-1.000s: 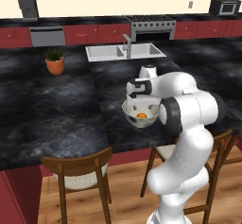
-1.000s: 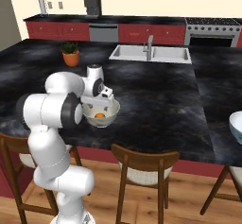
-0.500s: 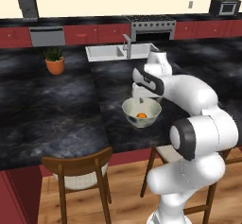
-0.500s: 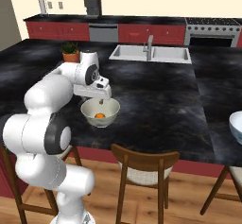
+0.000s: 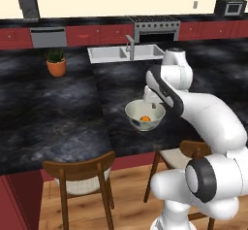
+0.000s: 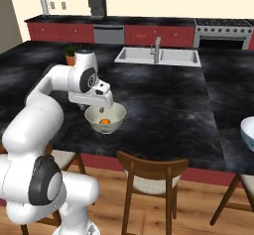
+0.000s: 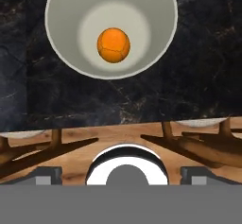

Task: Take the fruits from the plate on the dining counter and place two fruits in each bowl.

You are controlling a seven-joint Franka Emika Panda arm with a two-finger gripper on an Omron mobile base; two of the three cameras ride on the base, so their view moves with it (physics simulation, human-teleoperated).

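A deep white bowl (image 5: 133,123) (image 6: 117,125) (image 7: 66,29) stands near the front edge of the black dining counter (image 5: 58,112) (image 6: 163,105). One bright orange fruit (image 5: 145,119) (image 6: 104,121) (image 7: 113,45) lies at the bowl's bottom. My gripper (image 5: 151,103) (image 6: 101,108) (image 7: 120,173) hangs open just above the bowl's rim, with nothing between its fingers. A second white bowl (image 6: 248,132) shows at the far right edge of the counter. The plate is out of view.
A potted plant (image 5: 56,64) (image 6: 72,54) stands at the counter's back left. A sink with a tap (image 5: 123,53) (image 6: 158,55) lies behind the bowl. Wooden chairs (image 5: 80,173) (image 6: 151,169) stand along the counter's front edge.
My hand has stayed above the bowl, with the orange fruit still inside. The arm's elbow has drawn back and down. The jaws stay wide.
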